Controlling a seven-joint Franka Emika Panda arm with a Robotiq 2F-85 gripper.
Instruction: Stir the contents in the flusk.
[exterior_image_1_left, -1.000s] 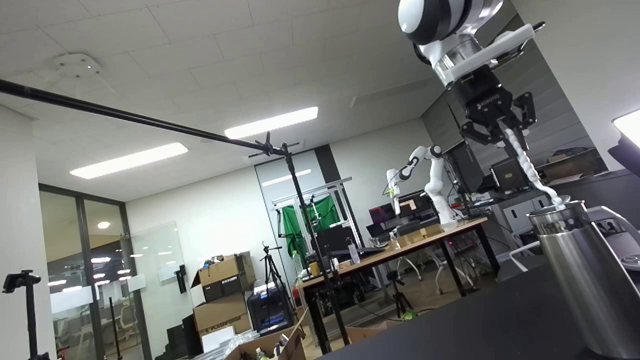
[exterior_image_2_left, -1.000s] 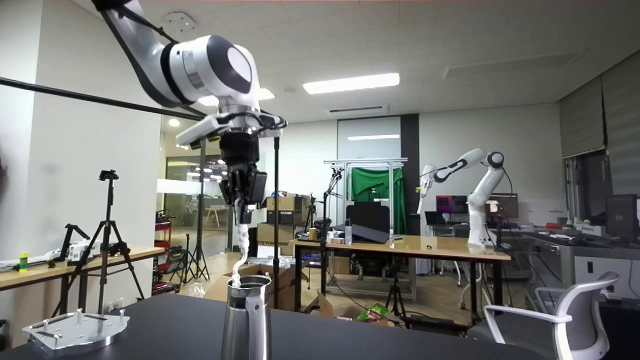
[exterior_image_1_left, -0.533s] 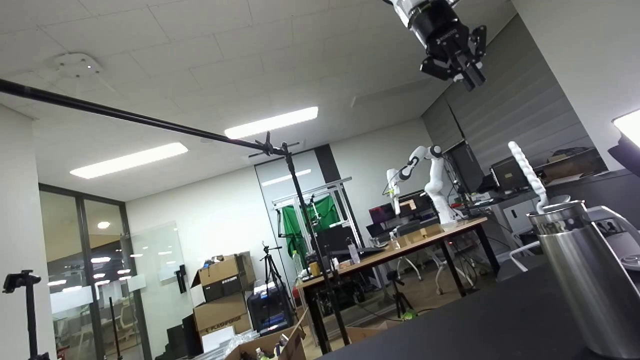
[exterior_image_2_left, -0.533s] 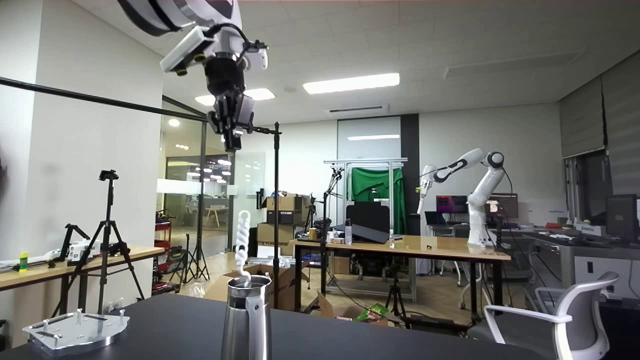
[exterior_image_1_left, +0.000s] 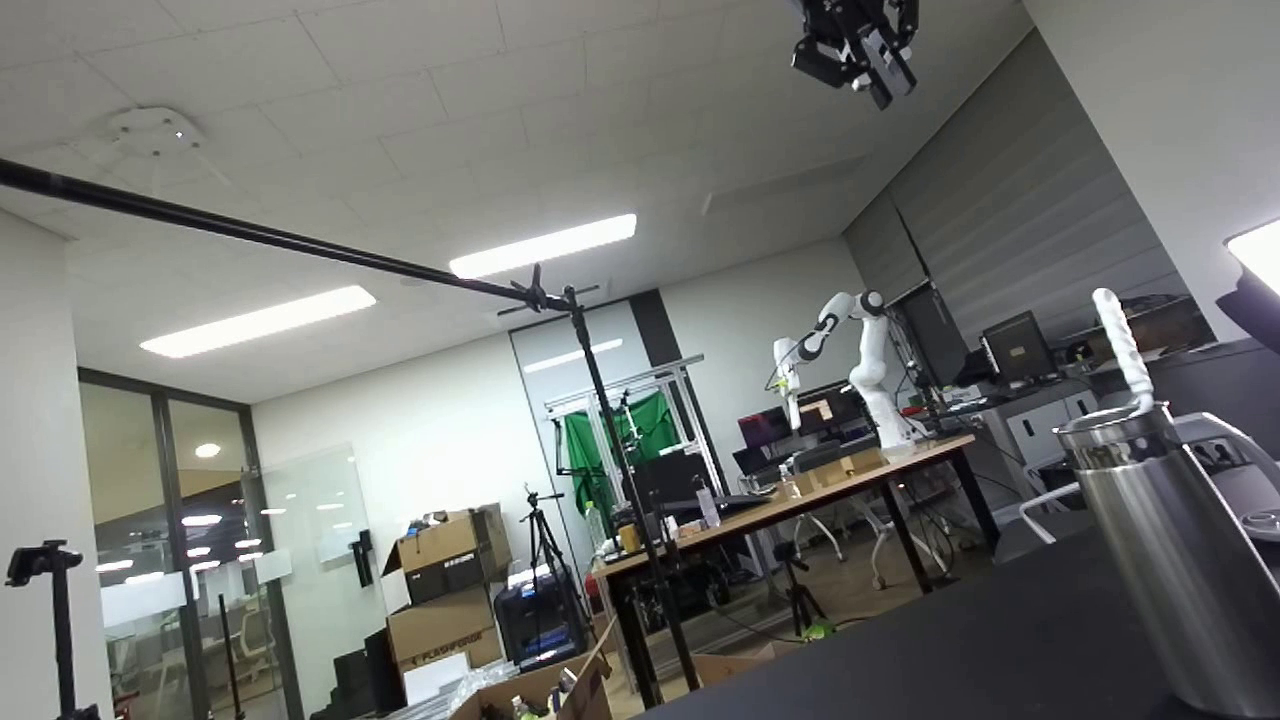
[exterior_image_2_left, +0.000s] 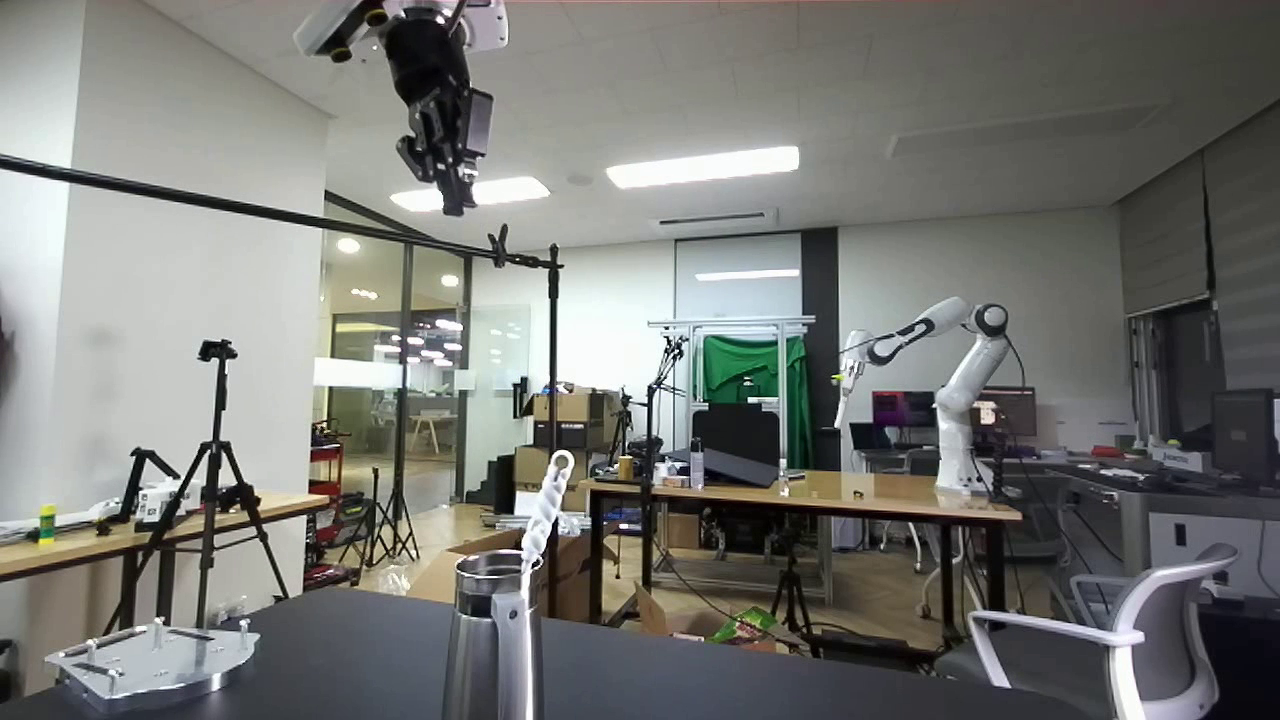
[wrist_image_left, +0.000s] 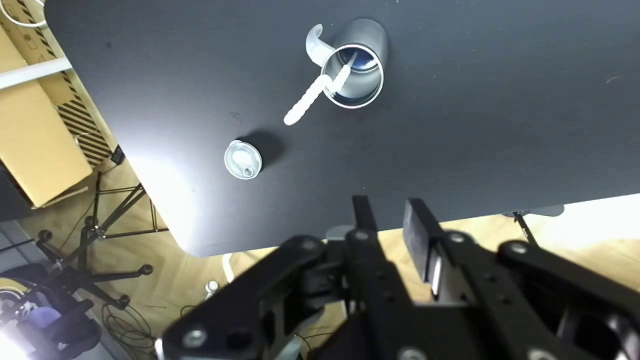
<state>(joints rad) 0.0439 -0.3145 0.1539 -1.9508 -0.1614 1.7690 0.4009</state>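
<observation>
The flusk (exterior_image_1_left: 1180, 580), a tall brushed-steel flask, stands upright on the black table and also shows in an exterior view (exterior_image_2_left: 480, 650). In the wrist view the flusk (wrist_image_left: 366, 35) is seen from above, with its handle and dark contents inside. A white twisted stirrer (exterior_image_2_left: 545, 510) leans in its mouth, tilted against the rim on the handle side; it also shows in an exterior view (exterior_image_1_left: 1122, 345) and in the wrist view (wrist_image_left: 305, 102). My gripper (exterior_image_2_left: 458, 205) is high above the flusk, empty. In the wrist view the fingers (wrist_image_left: 387, 205) stand apart with a gap.
A small whitish lid-like piece (wrist_image_left: 243, 160) lies on the black table (wrist_image_left: 500, 125) near the flusk. A silvery plate with posts (exterior_image_2_left: 155, 665) lies at the table's left. A black boom pole (exterior_image_2_left: 200, 205) crosses near the arm. A white chair (exterior_image_2_left: 1120, 640) stands at the right.
One second ago my gripper held the stirrer in the flusk. It has let go and risen well above. The stirrer has tipped across the mouth to the handle side.
</observation>
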